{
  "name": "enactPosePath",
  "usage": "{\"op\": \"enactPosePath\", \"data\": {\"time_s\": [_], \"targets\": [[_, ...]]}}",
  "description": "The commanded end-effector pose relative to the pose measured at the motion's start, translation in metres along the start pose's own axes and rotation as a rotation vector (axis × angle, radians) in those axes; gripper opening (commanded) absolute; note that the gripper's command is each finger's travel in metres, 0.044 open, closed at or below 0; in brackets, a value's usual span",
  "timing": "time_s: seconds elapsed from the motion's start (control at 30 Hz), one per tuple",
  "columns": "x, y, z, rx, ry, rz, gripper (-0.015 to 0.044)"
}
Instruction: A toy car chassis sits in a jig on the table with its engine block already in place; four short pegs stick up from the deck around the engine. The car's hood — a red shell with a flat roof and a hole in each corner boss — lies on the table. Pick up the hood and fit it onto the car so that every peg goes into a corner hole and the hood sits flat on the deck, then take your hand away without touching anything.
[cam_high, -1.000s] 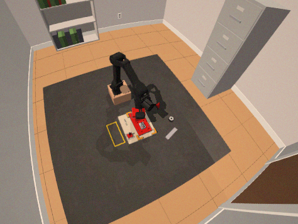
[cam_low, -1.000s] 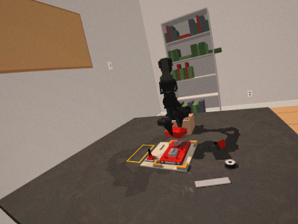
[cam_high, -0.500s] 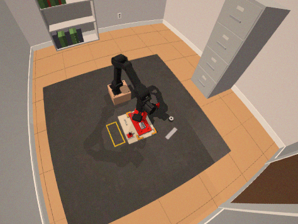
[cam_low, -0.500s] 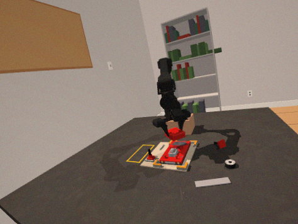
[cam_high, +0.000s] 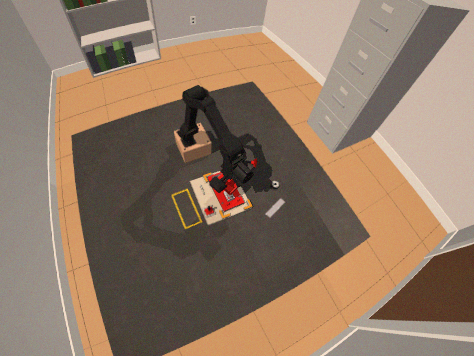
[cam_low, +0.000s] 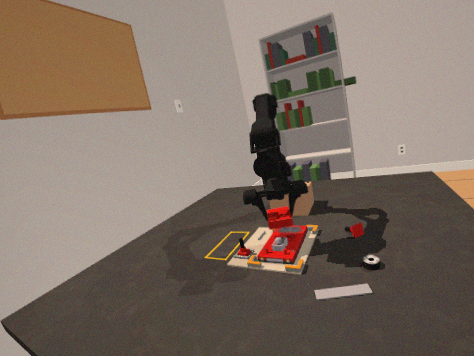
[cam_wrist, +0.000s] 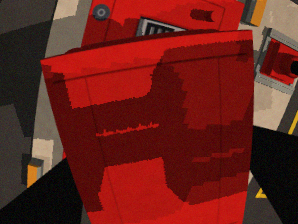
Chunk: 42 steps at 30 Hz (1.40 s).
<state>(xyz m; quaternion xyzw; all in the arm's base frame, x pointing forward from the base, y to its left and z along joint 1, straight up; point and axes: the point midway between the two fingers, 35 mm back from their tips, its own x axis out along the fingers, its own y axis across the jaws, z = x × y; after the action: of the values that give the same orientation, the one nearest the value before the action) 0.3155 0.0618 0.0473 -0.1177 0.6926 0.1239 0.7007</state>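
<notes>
The hood (cam_high: 230, 186) (cam_low: 279, 218) (cam_wrist: 150, 130) is a red shell held between the fingers of my gripper (cam_high: 230, 181) (cam_low: 279, 212) (cam_wrist: 160, 150), which is shut on it. It hangs above the rear end of the red chassis (cam_high: 231, 204) (cam_low: 271, 254) (cam_wrist: 117, 25), the end nearer the arm's base. The grey engine block (cam_high: 229, 196) (cam_low: 279, 243) (cam_wrist: 162, 29) shows on the deck, partly hidden by the hood in the wrist view. The jig plate (cam_high: 200, 197) (cam_low: 235, 264) (cam_wrist: 272, 107) lies under the chassis. Pegs and corner holes cannot be made out clearly.
A red toggle clamp with a black handle (cam_high: 210, 210) (cam_low: 243, 250) (cam_wrist: 280, 62) stands on the plate. A yellow outline (cam_high: 174, 202) (cam_low: 215, 258) lies beside it. On the other side are a small red part (cam_high: 254, 162) (cam_low: 356, 230), a ring (cam_high: 275, 184) (cam_low: 371, 261) and a pale strip (cam_high: 275, 208) (cam_low: 343, 291).
</notes>
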Motion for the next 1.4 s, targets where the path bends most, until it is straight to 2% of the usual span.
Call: {"op": "enactPosePath", "data": {"time_s": [0.0,0.4,0.63,0.9,1.37], "targets": [[-0.003,-0.004,0.008,0.094,-0.01,-0.005,0.0],[-0.003,-0.013,0.024,0.403,-0.014,-0.005,0.0],[0.002,-0.012,0.023,0.407,-0.014,-0.005,0.0],[0.046,-0.013,0.025,0.407,-0.014,-0.005,0.0],[0.048,-0.013,0.025,0.407,-0.014,-0.005,0.0]]}}
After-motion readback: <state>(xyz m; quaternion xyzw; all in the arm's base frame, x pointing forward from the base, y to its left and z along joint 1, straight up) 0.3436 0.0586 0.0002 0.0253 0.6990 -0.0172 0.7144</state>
